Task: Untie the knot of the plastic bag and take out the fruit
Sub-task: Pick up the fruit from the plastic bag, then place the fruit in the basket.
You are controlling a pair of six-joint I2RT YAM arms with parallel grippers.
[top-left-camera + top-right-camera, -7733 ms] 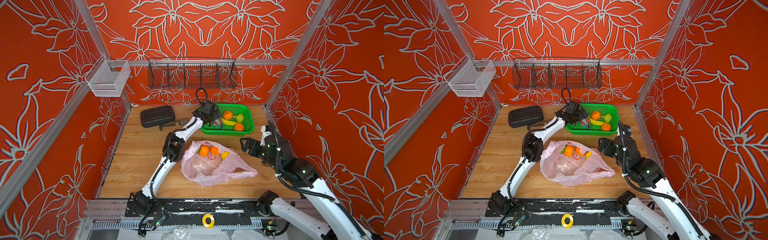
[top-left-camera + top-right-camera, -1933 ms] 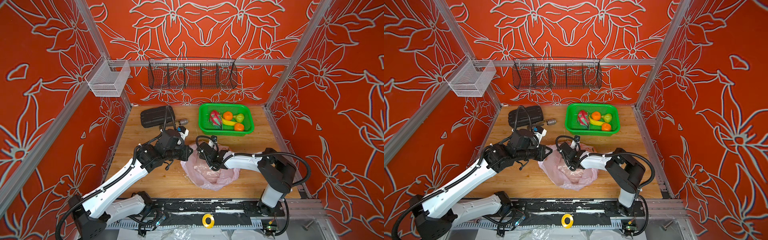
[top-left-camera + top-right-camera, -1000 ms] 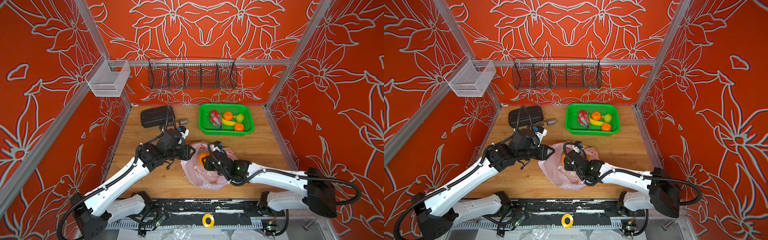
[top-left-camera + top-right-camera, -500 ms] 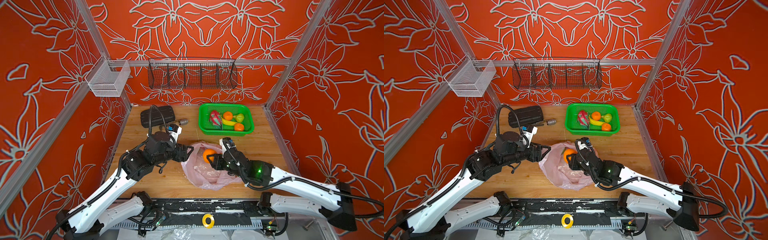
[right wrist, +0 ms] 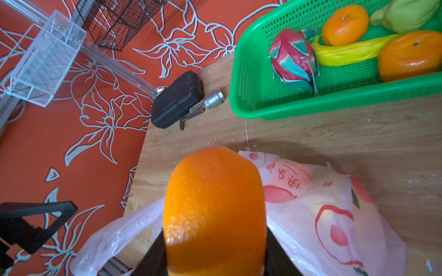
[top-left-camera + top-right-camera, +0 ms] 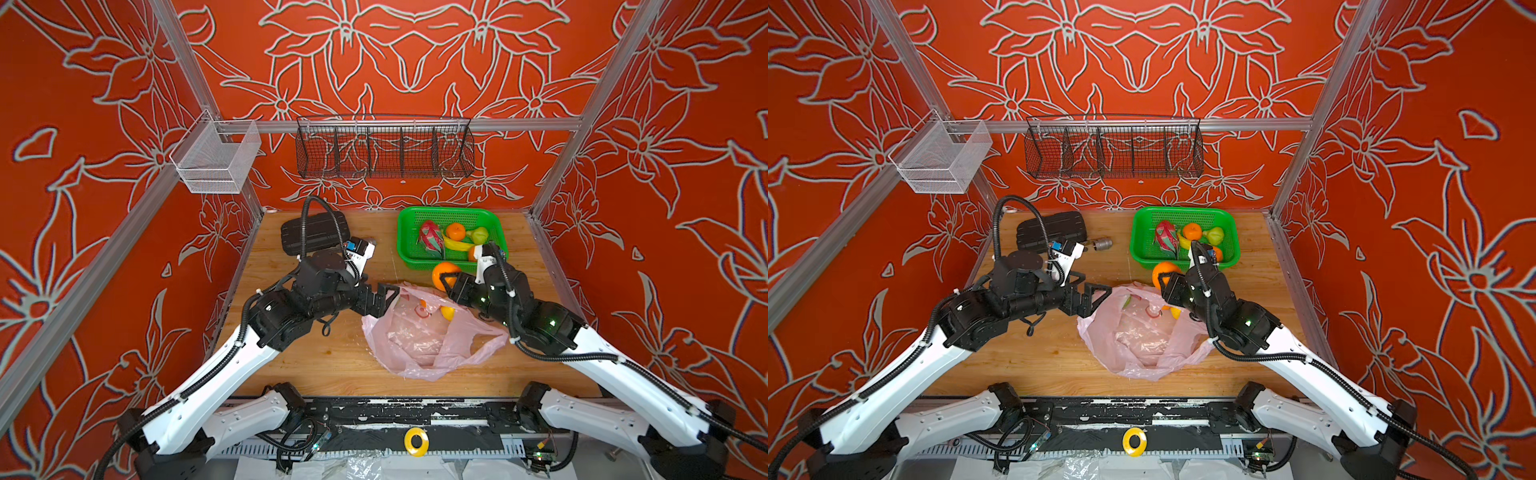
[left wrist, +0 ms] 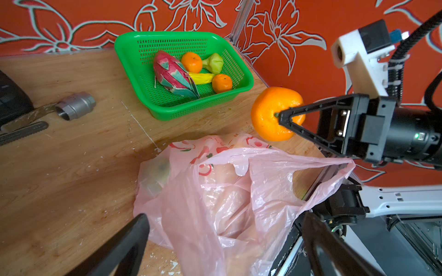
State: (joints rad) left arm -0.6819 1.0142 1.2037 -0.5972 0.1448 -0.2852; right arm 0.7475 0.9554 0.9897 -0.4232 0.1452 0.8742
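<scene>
right hand holds an orange over the open bag

your right hand [image 6: 448, 282] is clamped on a large round orange toy fruit [image 6: 440, 272]. it holds the fruit clear of the wooden tabletop [image 6: 316, 357], between the thin pale pink plastic bag [image 6: 419, 345] and the green perforated plastic basket [image 6: 402, 243], just beside the basket's near rim. in the right wrist view the fruit fills the gap between the 2 black fingers.

your left hand [image 6: 1101, 300] stands wide with nothing gripped, at the bag's edge on the side away from the right arm. in the left wrist view the crinkled plastic lies between its 2 fingers. you cannot tell whether either finger touches it.

the bag lies slumped on the tabletop in front of the basket with its mouth open, and a loop handle [image 7: 334, 167] stretches loose toward the right arm. a small yellow round fruit [image 6: 447, 313] sits at the mouth, and a greenish fruit [image 7: 156, 172] shows blurred through the plastic.

in the basket lie a pink-green dragon fruit [image 6: 430, 235], a small orange [image 7: 191, 62], a second small orange [image 7: 222, 83], a yellow banana [image 6: 457, 244] and a pale green fruit [image 6: 480, 235].

at the back of the tabletop on the left arm's side sits a black ribbed case [image 6: 320, 235], with a silvery metal fitting [image 6: 1101, 244] just beside it.
</scene>
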